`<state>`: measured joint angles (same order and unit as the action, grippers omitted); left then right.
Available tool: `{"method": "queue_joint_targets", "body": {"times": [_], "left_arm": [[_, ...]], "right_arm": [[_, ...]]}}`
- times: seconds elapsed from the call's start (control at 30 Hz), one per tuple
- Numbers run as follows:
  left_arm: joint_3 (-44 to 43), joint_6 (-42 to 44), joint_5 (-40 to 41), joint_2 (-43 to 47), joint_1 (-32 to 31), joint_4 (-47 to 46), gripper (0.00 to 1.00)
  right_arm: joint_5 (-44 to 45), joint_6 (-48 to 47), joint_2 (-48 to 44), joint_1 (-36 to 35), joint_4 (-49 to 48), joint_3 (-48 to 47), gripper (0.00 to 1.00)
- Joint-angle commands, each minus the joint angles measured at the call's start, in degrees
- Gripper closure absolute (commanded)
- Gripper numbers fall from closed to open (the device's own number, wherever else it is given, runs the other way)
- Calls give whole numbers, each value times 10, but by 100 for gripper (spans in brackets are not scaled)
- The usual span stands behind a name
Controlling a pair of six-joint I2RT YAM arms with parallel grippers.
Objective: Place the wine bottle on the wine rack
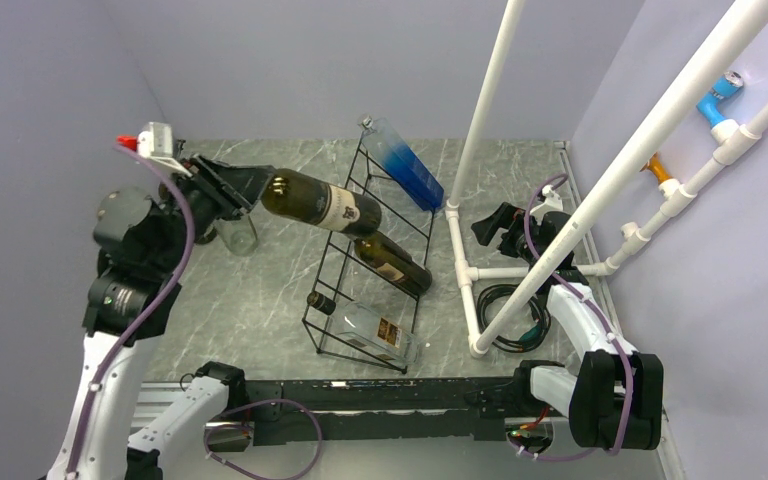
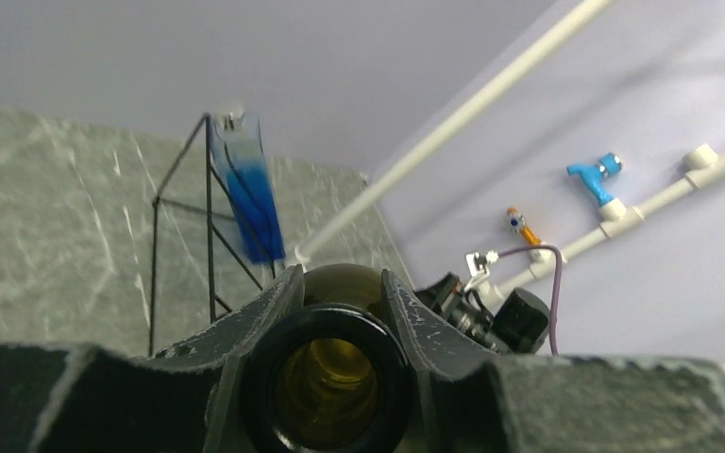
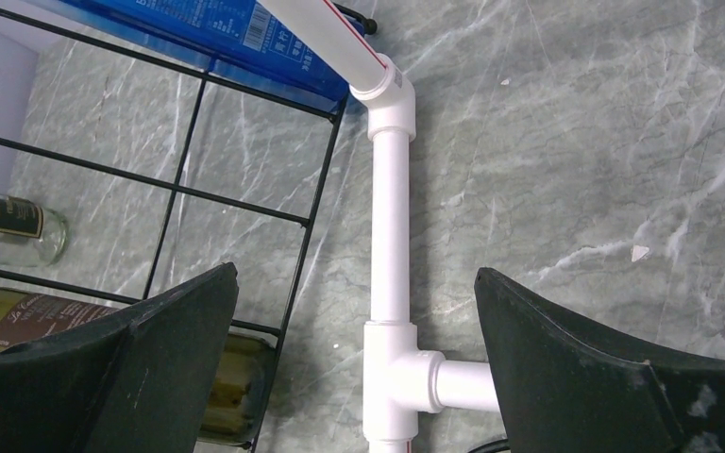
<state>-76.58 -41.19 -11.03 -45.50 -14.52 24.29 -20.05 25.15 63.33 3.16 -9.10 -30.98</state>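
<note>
The left arm [image 1: 100, 400] and right arm [image 1: 588, 325] are built of glossy white tubular links and bulky matte black joint housings, each trailed by a thin purple cable [image 1: 190, 240], with scuffed black wedge-shaped fingers [image 3: 123, 377] on each tool and a white, red-tipped camera block [image 1: 157, 140] above the left tool [image 1: 245, 190].

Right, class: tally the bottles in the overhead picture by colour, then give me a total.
Dark: 2, the held wine bottle and another dark bottle
Blue: 1, the blue bottle
Clear: 2, the clear bottle in the rack and another on the table
Total: 5
</note>
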Motion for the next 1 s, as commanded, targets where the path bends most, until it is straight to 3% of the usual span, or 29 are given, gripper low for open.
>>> {"method": "queue_joint_targets", "body": {"times": [0.0, 0.3, 0.6, 0.97], "left_arm": [[43, -88, -62, 18, -7, -137, 100], [103, -78, -3, 23, -80, -115, 100], [140, -35, 108, 13, -202, -98, 100], [180, -19, 242, -4, -293, -83, 100]], "right_arm": [[-9, 3, -13, -1, -13, 1, 0], [-9, 3, -3, -2, -15, 0, 0], [-7, 3, -2, -2, -16, 1, 0], [-7, 3, -1, -3, -18, 3, 0]]}}
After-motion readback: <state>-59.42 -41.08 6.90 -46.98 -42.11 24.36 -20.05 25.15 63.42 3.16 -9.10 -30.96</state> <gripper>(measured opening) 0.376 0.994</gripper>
